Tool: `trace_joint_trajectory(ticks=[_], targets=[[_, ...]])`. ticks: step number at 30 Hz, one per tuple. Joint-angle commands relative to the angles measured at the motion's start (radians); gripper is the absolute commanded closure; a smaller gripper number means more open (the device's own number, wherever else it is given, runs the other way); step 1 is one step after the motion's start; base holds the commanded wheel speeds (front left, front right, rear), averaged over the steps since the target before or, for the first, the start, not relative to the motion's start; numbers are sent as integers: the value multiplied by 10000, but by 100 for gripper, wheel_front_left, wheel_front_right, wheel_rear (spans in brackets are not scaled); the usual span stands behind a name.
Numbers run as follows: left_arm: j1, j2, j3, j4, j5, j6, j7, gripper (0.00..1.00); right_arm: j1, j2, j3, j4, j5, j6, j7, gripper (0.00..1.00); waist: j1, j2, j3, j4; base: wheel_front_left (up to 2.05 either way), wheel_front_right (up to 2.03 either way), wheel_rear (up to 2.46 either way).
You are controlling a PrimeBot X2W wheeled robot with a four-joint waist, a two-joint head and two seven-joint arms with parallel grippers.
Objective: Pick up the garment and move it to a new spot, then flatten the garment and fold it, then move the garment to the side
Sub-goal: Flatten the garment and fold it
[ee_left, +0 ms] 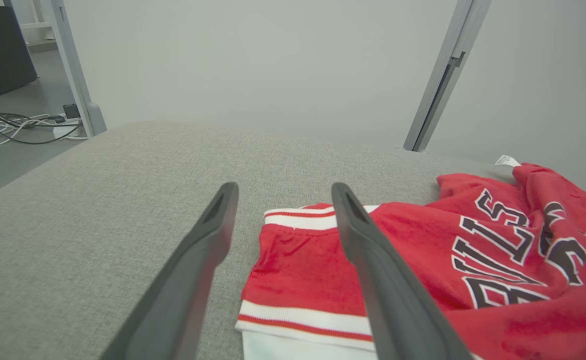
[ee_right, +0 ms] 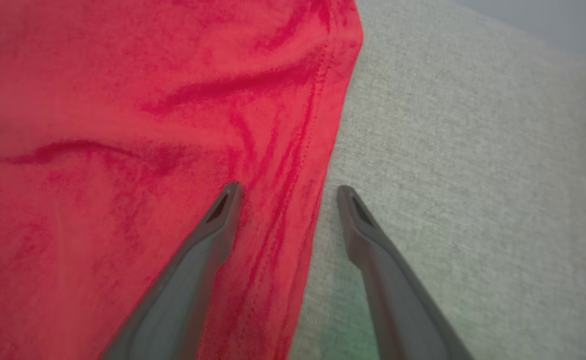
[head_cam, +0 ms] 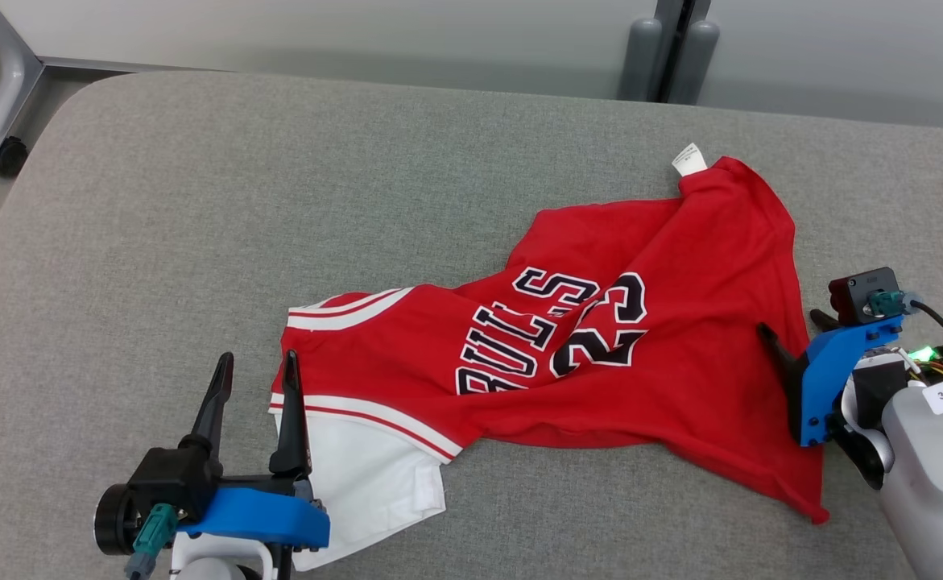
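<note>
The garment [head_cam: 600, 338] is a red basketball jersey with white trim and black lettering, lying crumpled and partly spread on the grey table [head_cam: 197, 201]. Its white inner side [head_cam: 366, 475] shows at the lower left. My left gripper [head_cam: 255, 362] is open at the jersey's left corner, one finger over the trim [ee_left: 298, 220], nothing between the fingers. My right gripper [head_cam: 789, 326] is open, straddling the jersey's right hem [ee_right: 318, 165]: one finger over the red cloth, the other over bare table. The garment [ee_left: 473, 260] spreads to the right in the left wrist view.
A white label [head_cam: 688, 159] sticks out at the jersey's far corner. The table's far edge runs along a pale wall with a grey post [head_cam: 664, 48]. A caster leg [head_cam: 0, 121] stands off the far left corner. Cables [ee_left: 17, 125] lie on the floor beyond.
</note>
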Motion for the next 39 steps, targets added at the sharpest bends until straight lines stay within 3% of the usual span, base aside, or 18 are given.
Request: trace_joint_trajectory(ticks=[1,8,9,11,12,13,26,30,32,39], targets=[[-166,-6,-3,-34,-10,53,-26,0,-183,21,66,154,9,1,-38,0,-2,-2,32,11,0,0,0],[-206,-8,-112,5,-24,129,-26,0,-109,448,610,887,316,14,-170,0,-2,-2,124,-56,0,0,0],[-231,-8,-142,10,-43,147,-26,0,-127,502,699,947,342,17,-220,5,-2,-2,136,-55,0,0,0],[-290,-4,-179,20,-81,131,-26,0,-211,582,892,1022,410,24,-345,62,-2,-2,169,-45,0,0,0],[-318,-4,-195,21,-94,127,-26,0,-250,617,971,1055,456,24,-396,98,-2,-2,188,-39,0,0,0],[-338,-4,-204,21,-81,124,-26,0,-299,640,1018,1051,523,25,-500,100,-2,-2,209,-30,0,0,0],[-534,-6,-259,20,-176,102,-26,0,-2385,-538,552,1996,100,-2,-1782,100,-2,-2,515,227,0,0,0],[-599,-6,-321,45,-209,107,-26,0,-2818,-508,299,2507,48,0,-2128,100,-2,-2,533,310,0,0,0],[-565,-6,-331,57,-207,126,-26,0,-2907,-450,218,2767,138,0,-2197,0,-2,-2,497,313,0,0,0],[-278,-5,-94,128,-34,124,-26,0,-2282,-45,349,2962,455,0,-3289,0,-2,-2,50,-43,0,0,0]])
